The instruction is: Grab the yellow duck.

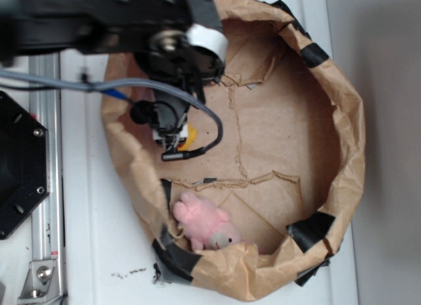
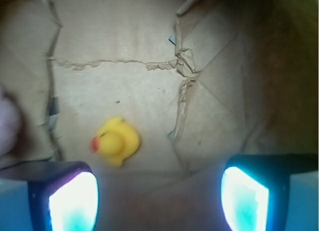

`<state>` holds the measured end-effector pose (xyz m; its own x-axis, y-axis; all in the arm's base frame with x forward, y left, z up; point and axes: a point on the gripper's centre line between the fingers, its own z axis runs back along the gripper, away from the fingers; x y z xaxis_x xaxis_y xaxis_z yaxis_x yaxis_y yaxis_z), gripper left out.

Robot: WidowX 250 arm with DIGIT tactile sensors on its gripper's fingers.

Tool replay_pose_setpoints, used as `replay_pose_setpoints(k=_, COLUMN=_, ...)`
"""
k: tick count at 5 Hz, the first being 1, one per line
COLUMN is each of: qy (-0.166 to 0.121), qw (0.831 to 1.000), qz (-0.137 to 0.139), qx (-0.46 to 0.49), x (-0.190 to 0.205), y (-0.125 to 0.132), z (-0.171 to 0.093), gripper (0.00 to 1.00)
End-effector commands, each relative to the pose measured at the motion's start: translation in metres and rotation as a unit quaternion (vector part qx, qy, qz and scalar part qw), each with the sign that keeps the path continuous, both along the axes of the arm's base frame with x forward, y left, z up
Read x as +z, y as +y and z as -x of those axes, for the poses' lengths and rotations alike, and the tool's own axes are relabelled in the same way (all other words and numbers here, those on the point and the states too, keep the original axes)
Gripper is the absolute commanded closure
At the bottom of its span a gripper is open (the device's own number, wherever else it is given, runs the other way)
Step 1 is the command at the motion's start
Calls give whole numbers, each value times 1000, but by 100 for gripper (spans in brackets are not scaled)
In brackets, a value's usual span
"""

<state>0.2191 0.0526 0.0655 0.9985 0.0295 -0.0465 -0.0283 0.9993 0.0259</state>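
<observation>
So the arm is in the approach step here, no grab yet. The gripper hangs over the brown paper-lined basket with its fingers spread wide apart and nothing between them. You can see both glowing pads at the bottom of the wrist view with bare paper in the gap.

The yellow duck sits on the paper floor of the basket, lying loose, touching nothing else. In the wrist view it's above the left finger and left of the gap's middle, so it isn't lined up between the pads yet. Its orange-red beak points left. From the exterior view you only get a sliver of yellow peeking out from under the arm's wrist hardware, on the left part of the basket floor.

The pink plush is well apart from the duck, tucked against the basket's near wall, so I don't think it gets in the way.

My guess for the next move: shift sideways toward the duck so it sits centred between the fingers, then drop down until the pads bracket its body, then close. It's small and round, so an off-centre squeeze could probably pop it out sideways.
</observation>
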Motion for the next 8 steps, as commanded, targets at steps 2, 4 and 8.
replay_pose_setpoints(k=2, qy=-26, qw=998, qz=-57, qx=-25, x=-17, y=-12, z=5, gripper=0)
replay_pose_setpoints(k=4, qy=-44, qw=997, qz=-65, qx=-16, x=-13, y=-6, z=16, gripper=0)
replay_pose_setpoints(k=8, qy=-88, qw=995, qz=-46, qx=11, x=-15, y=-9, z=6, gripper=0)
